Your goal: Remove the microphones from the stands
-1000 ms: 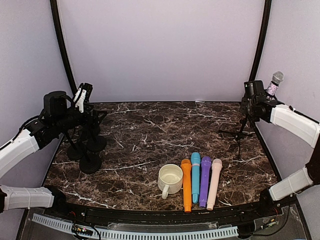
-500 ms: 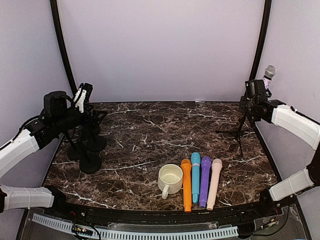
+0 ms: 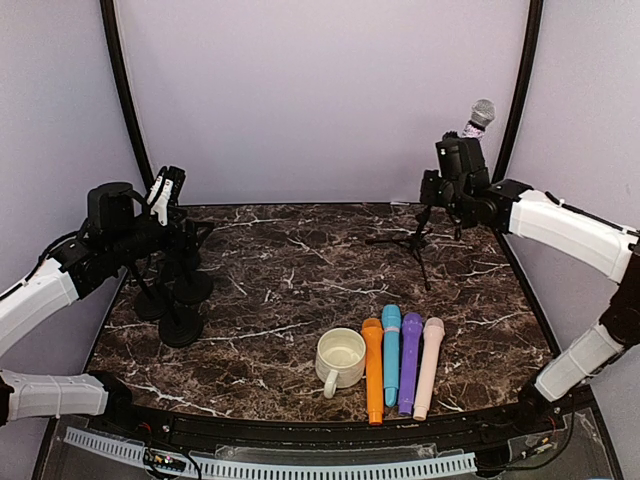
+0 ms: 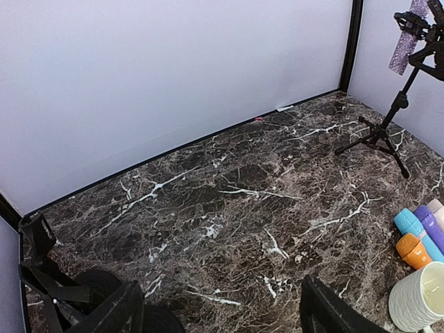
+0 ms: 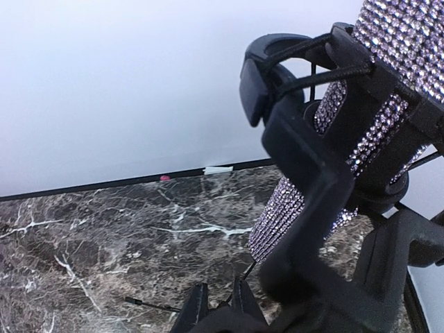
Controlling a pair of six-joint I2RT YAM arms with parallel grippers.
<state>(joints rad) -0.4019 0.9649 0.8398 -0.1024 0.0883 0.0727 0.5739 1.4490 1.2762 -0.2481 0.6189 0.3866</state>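
The mic [image 3: 480, 113] sits clipped in the stand [image 3: 418, 238]. My right claw [image 3: 462, 150] is at it, grip unclear. Removal remains.

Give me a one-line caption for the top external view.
Right gripper grips the glittery microphone's tripod stand; left gripper open.

I see white shells over black joints on my left arm [image 3: 40, 295] and right arm [image 3: 570, 235] — the left gripper [image 3: 167, 180] black-and-white (thin black cable behind).
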